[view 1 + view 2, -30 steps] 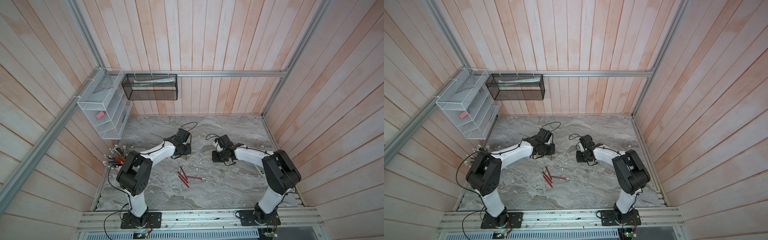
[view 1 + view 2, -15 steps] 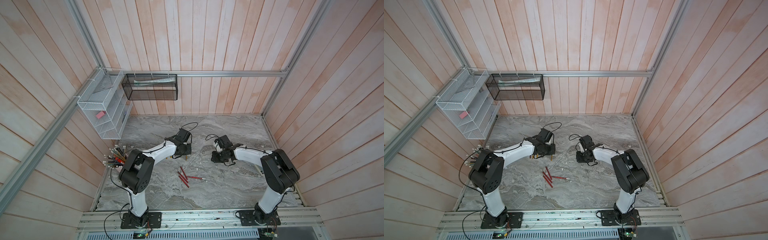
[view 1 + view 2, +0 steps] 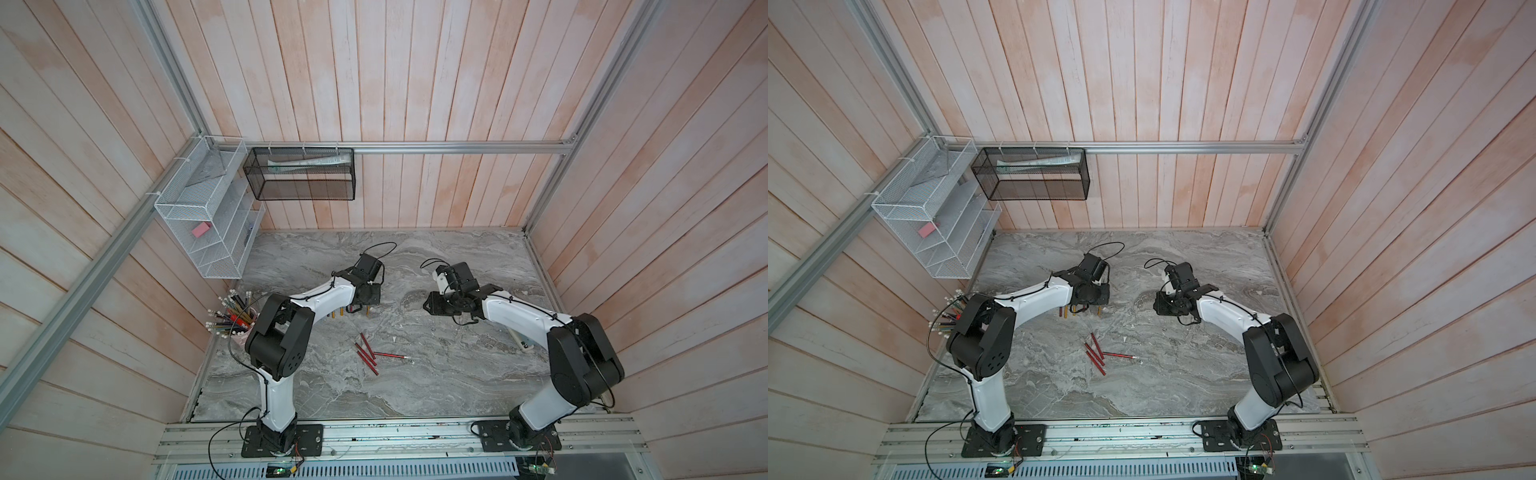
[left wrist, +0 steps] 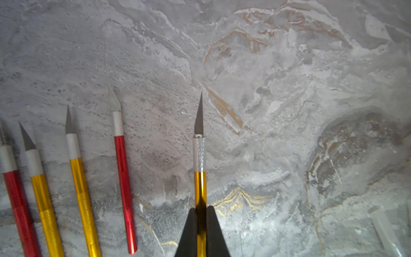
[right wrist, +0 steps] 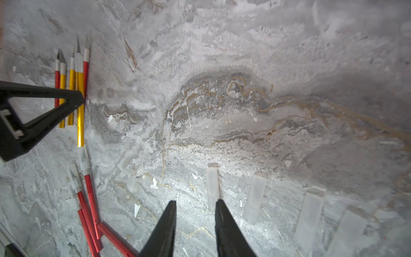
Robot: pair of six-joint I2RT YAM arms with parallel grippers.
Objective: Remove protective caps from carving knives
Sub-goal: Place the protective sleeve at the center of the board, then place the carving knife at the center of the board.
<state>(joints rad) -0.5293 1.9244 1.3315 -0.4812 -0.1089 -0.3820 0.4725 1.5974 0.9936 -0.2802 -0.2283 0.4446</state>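
Holding a yellow knife [image 4: 199,178] by its handle, blade bare, my left end effector [image 4: 201,210] is closed tight on it; other bare knives [image 4: 76,178] lie in a row beside it on the desk [image 4: 289,89]. My right end effector [image 5: 195,203] stands partly open and empty, one finger just beside the loose caps [image 5: 212,189]; capped red knives [image 5: 90,193] lie near.

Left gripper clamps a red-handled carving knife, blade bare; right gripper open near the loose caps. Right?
No: the left wrist view shows the carving knife in the left gripper has a yellow handle, not red. Blade bare, right gripper open near loose caps: correct.
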